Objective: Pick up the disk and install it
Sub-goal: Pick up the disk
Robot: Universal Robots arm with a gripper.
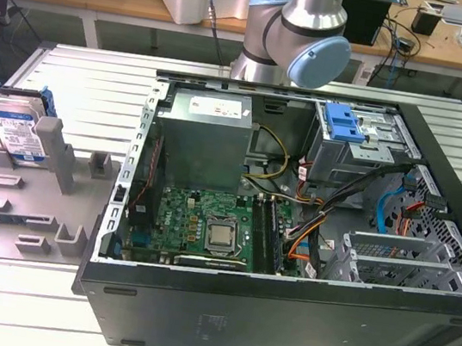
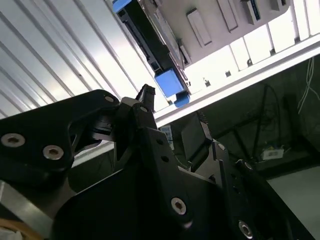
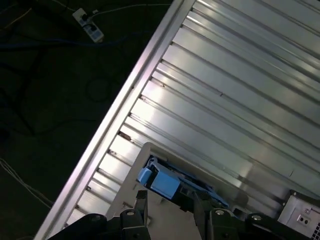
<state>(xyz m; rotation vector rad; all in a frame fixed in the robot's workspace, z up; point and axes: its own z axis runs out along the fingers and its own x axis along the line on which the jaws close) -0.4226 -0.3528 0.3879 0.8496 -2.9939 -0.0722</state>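
The gripper [image 2: 174,106] hangs with its fingers [image 2: 146,95] spread partway and nothing between them. Both wrist views show the gap, and just ahead of the tips sits the blue end of the disk [image 2: 170,82], near them but apart. In the second wrist view the grey rack [image 2: 210,25] runs on beyond the disk, farther from the fingers.

In the first wrist view the gripper [image 3: 170,196] is cut off at the picture's edge. What can be seen of the disk [image 3: 160,182] there is its blue frame and a dark edge past the fingertips, with the label hidden. Off to one side of the fingers the ribbed table [image 3: 235,100] ends, and below it lies dark floor with a power strip [image 3: 90,29].

The exterior view shows the whole disk [image 1: 16,128] standing on edge, tilted, label outward, in the rack [image 1: 59,156]. It seems to sit in a slot, though its lower edge is covered. The open case [image 1: 279,319] stands well apart from it, and the arm [image 1: 296,26] rises behind the case and runs out of the picture.
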